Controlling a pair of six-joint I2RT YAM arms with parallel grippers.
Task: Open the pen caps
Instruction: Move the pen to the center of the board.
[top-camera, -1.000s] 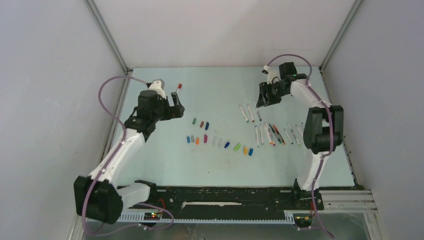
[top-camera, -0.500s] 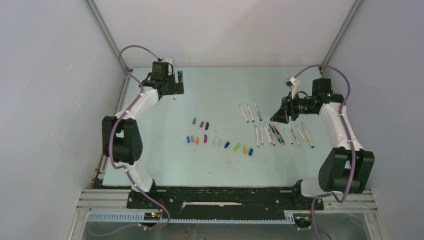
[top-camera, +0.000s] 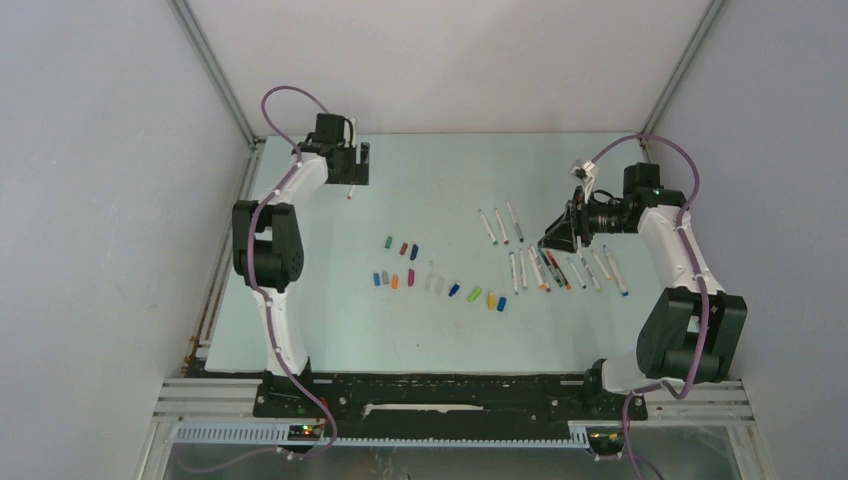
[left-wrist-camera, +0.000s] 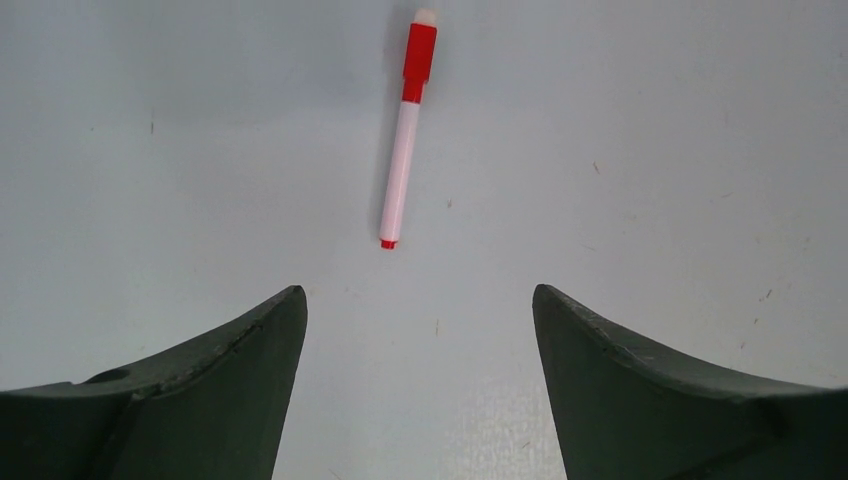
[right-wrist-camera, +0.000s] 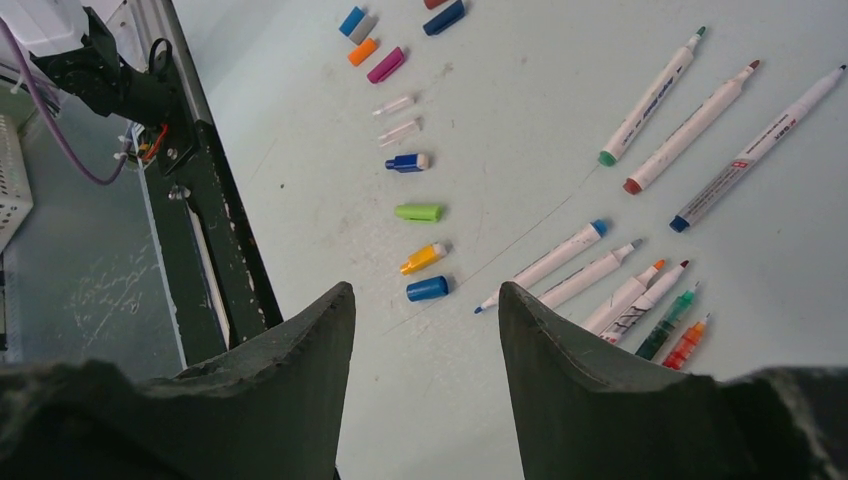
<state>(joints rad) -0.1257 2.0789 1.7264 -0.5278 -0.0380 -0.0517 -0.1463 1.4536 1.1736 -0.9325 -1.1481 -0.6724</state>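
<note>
Uncapped pens (top-camera: 545, 262): right half of table (top-camera: 440, 330). Loose pen caps (top-camera: 440, 283): mid-table row, well apart from both grippers. Left gripper (left-wrist-camera: 420, 330): spread, empty, far-left corner, red-capped pen (left-wrist-camera: 404, 140) just beyond. Right gripper (right-wrist-camera: 425, 330): spread, empty, over pens.

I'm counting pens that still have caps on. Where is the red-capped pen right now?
The red-capped pen lies alone on the table's far left, just beyond the open left gripper, far from the loose caps mid-table.

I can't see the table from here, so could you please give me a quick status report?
Left end effector open, empty, above the red pen, still capped. Right end effector open, empty. Loose caps mid-table. Nothing in the way.
</note>
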